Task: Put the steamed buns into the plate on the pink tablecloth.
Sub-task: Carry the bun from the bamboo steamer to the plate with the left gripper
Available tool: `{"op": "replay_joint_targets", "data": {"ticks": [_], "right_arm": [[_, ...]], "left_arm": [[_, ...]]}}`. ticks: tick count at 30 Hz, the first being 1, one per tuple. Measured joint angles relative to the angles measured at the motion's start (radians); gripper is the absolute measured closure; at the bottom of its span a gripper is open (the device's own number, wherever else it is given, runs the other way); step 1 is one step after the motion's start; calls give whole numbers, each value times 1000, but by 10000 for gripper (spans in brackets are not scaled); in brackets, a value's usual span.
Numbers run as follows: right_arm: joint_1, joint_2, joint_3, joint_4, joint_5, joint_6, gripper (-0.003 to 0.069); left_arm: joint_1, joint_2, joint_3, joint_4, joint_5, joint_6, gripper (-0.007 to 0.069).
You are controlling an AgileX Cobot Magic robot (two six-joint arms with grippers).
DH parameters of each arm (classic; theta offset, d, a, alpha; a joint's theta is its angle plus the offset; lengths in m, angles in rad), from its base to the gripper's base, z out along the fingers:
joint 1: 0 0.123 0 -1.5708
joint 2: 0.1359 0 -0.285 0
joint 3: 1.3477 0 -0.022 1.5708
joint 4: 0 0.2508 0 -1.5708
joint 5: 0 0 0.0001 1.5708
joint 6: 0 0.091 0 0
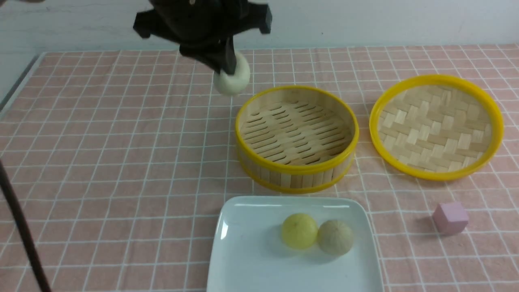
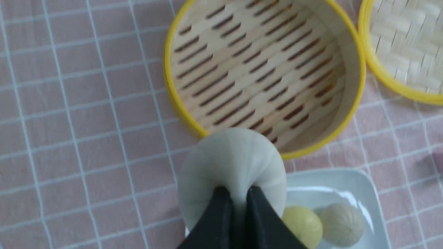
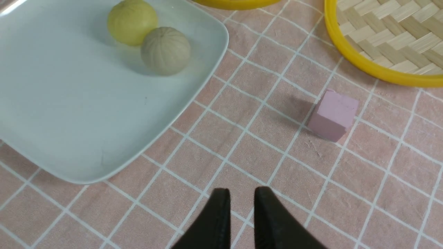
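Note:
My left gripper (image 1: 227, 67) is shut on a creamy white steamed bun (image 1: 233, 79) and holds it high in the air, left of the steamer. In the left wrist view the held bun (image 2: 232, 162) sits pinched at its pleated top by the gripper (image 2: 238, 193). A yellow bun (image 1: 299, 230) and a beige-grey bun (image 1: 335, 237) lie side by side, touching, in the white plate (image 1: 251, 263) on the pink tablecloth (image 1: 101, 162). They also show in the right wrist view, the yellow bun (image 3: 132, 21) and the beige-grey bun (image 3: 165, 50). My right gripper (image 3: 241, 193) is empty, jaws nearly together, above bare cloth right of the plate (image 3: 69, 121).
An empty round bamboo steamer (image 1: 297, 138) with a yellow rim stands behind the plate. Its woven lid (image 1: 436, 125) lies to the right. A pink cube (image 1: 450, 218) sits on the cloth right of the plate. A dark cable (image 1: 22, 231) runs along the left edge.

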Motion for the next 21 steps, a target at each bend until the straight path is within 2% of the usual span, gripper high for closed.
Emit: {"op": "replay_joint_targets", "data": {"ticks": [2,4,5,10,14,18,21], "right_arm": [[0,0,0,-1,0,0,524],[0,0,0,-1,0,0,524],[0,0,0,-1,0,0,523],[0,0,0,-1,0,0,516],[0,0,0,-1,0,0,514],[0,0,0,-1,0,0,513],[0,0,0,-1,0,0,513]], "left_arm": [[-11,-15,86,-1,0,-4,594],[-68,-26,254,-7,-21,-18,594],[-74,-26,265,-7,-32,-19,594],[-176,7,467,-11,-213,-67,592],[-181,42,490,10,-259,-145,589],[-181,103,491,125,-290,-241,572],[-181,131,491,137,-304,-258,552]]}}
